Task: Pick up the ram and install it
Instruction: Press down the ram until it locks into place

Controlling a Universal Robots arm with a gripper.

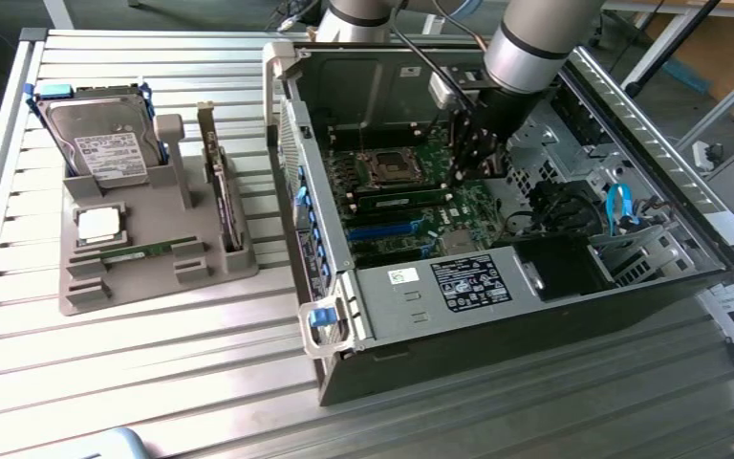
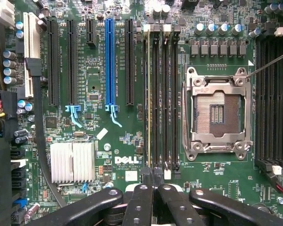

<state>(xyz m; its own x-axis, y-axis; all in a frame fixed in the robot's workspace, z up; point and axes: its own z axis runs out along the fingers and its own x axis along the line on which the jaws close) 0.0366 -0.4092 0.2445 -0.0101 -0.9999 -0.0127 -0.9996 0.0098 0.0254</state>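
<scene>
On the exterior view's left, a grey holder tray [image 1: 150, 273] carrying a hard drive [image 1: 102, 142], a square processor chip [image 1: 98, 224] and the ram [image 1: 138, 252], lying flat in its slot. Further right, an open computer case [image 1: 469, 287] exposing the motherboard [image 2: 132, 155]. Inside, above the memory slots [image 2: 160, 99], the gripper [image 2: 152, 176], fingers pinched together, holding nothing.

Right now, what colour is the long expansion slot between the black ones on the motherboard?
Blue. The expansion slot shows best in the wrist view.
</scene>
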